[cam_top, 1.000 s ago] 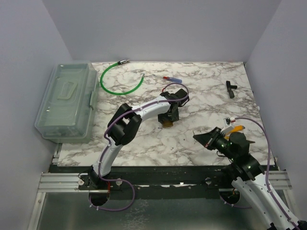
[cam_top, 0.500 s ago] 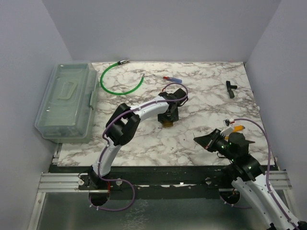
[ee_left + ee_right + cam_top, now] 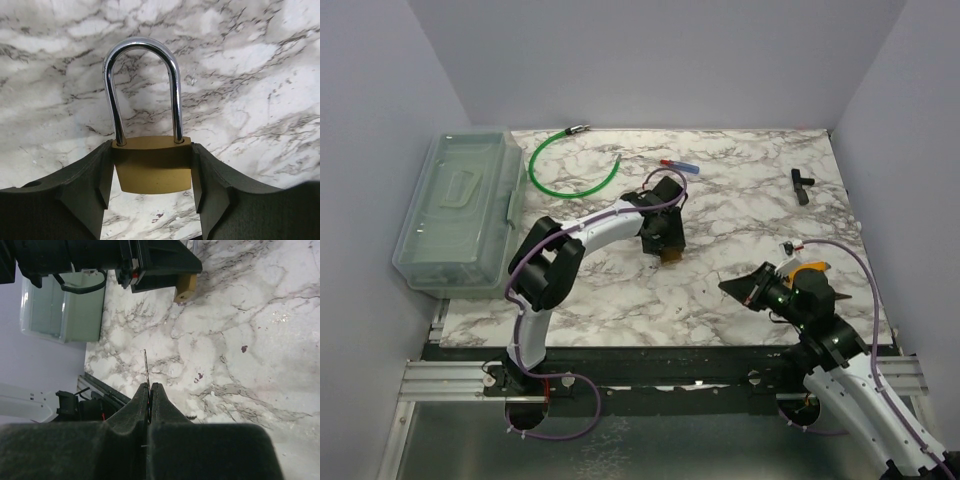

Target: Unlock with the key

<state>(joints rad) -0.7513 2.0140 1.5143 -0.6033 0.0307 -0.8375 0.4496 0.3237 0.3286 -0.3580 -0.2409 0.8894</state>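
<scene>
A brass padlock [image 3: 152, 165] with a steel shackle [image 3: 142, 85] is clamped by its body between my left gripper's fingers [image 3: 85, 185]. The left gripper [image 3: 665, 240] holds it just above the marble table's middle; the brass body also shows in the top view [image 3: 670, 257] and in the right wrist view [image 3: 185, 288]. My right gripper [image 3: 149, 388] is shut on a thin key [image 3: 146, 367], seen edge-on, its blade sticking out past the fingertips. The right gripper [image 3: 745, 288] hovers near the table's front right, well apart from the lock.
A clear plastic box [image 3: 460, 210] stands at the left edge. A green cable [image 3: 565, 165] and a red-and-blue pen-like thing [image 3: 678, 166] lie at the back. A small black part [image 3: 802, 185] lies at the back right.
My left arm has swung a little to the left with the padlock and turned at the wrist. My right gripper has shifted slightly left and forward with the key.
</scene>
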